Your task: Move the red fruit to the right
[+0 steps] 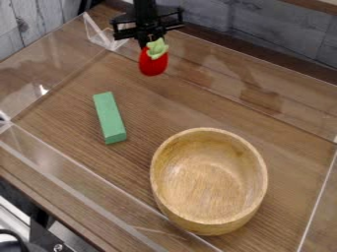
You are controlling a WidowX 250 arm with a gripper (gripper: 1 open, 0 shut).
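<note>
The red fruit (pixel 153 63) is a small glossy strawberry shape with a light green leafy cap on top. It hangs at the back of the table, left of centre, just over the wood. My gripper (pixel 156 41) points straight down from above and is shut on the fruit's green cap. The cap covers part of the black fingers. Whether the fruit's underside touches the table I cannot tell.
A green rectangular block (pixel 109 117) lies on the table left of centre. A wide wooden bowl (pixel 208 178) stands at the front right. Clear plastic walls (pixel 53 89) ring the wooden table. A clear clip (pixel 102 35) sits by the back left corner.
</note>
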